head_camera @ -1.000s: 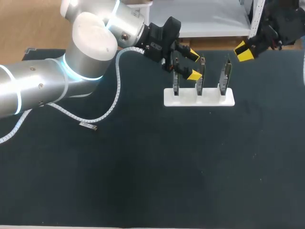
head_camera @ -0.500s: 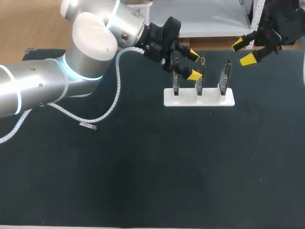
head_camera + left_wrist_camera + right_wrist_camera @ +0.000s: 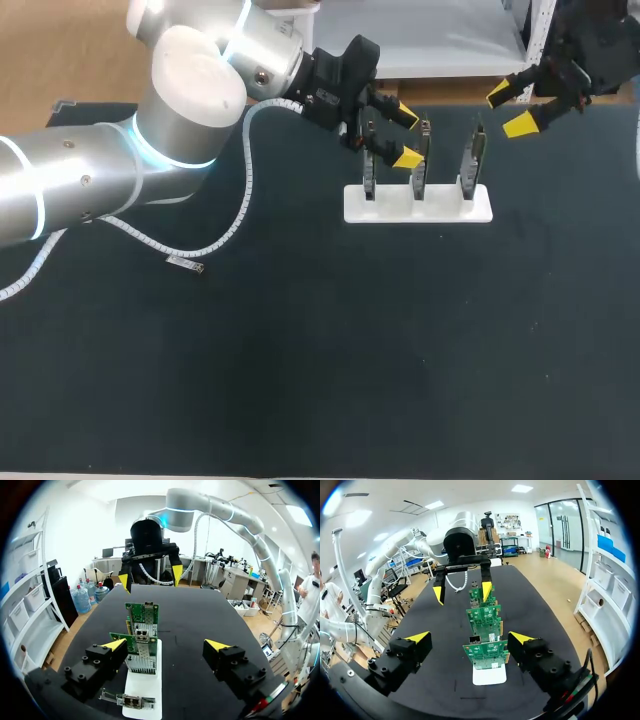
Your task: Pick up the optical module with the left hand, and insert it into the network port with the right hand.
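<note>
Saw dark surface (image 3: 300, 350) bearing white stand (image 3: 418, 205) with three cards (image 3: 420, 160) upright, rowed left to right. Found left tool (image 3: 406, 136) spread over the leftmost, right tool (image 3: 510, 110) spread beyond the rightmost, touching nothing. Only in wrist views made out a silvery network port (image 3: 141, 631); could not single out the optical module.

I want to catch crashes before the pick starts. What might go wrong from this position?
1. The left gripper is open close beside the upright circuit boards on the white stand. A small sideways slip might knock a board askew or shift the stand.
2. The right gripper, also open, faces the left one along the same row of boards. If both close in together, their fingers might collide.
</note>
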`<state>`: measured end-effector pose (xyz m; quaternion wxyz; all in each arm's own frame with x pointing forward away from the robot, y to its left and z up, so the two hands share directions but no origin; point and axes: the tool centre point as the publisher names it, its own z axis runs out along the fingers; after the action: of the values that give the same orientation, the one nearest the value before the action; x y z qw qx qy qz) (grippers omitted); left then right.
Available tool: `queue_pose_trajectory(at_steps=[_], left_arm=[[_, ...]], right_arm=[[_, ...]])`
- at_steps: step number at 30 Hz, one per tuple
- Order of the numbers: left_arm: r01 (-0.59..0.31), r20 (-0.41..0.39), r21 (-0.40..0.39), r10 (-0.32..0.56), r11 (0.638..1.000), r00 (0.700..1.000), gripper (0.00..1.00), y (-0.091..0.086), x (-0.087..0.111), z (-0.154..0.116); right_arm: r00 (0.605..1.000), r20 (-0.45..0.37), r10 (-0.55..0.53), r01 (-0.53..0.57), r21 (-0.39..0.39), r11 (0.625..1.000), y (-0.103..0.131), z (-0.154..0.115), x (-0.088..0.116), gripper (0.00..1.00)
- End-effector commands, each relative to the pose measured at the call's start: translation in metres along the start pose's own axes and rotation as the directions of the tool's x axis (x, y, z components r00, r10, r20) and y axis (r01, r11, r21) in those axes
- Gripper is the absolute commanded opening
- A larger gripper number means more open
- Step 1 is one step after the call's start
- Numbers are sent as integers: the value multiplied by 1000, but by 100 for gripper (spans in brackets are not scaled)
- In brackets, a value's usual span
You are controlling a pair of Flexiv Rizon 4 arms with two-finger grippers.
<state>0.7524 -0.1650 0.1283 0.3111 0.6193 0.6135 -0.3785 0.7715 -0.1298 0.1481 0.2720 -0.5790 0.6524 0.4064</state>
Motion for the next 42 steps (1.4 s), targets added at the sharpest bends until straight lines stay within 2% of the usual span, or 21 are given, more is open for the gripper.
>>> queue_pose_trajectory(at_steps=[1,15,21,25,33,38,42], left_arm=[[-13,-14,1,13,1000,1000,100,-1,-2,0],[-66,-52,-49,63,997,997,100,7,-16,-25],[-109,-78,-88,102,990,992,100,10,-29,-48],[-132,-80,-146,121,981,989,100,8,-35,-73],[-177,-161,-237,141,955,977,100,-8,-39,-127],[-187,-261,-260,117,947,958,100,-25,-26,-160],[-183,-315,-249,99,951,944,100,-40,-13,-186]], right_arm=[[1000,0,0,0,2,1000,0,1,0,100],[1000,0,0,0,2,1000,0,1,0,100],[1000,0,0,0,2,1000,0,1,0,100],[1000,0,0,0,2,1000,0,1,0,100],[1000,0,0,0,2,1000,0,1,0,100],[1000,0,0,0,2,1000,0,1,0,100],[1000,0,0,0,2,1000,0,1,0,100]])
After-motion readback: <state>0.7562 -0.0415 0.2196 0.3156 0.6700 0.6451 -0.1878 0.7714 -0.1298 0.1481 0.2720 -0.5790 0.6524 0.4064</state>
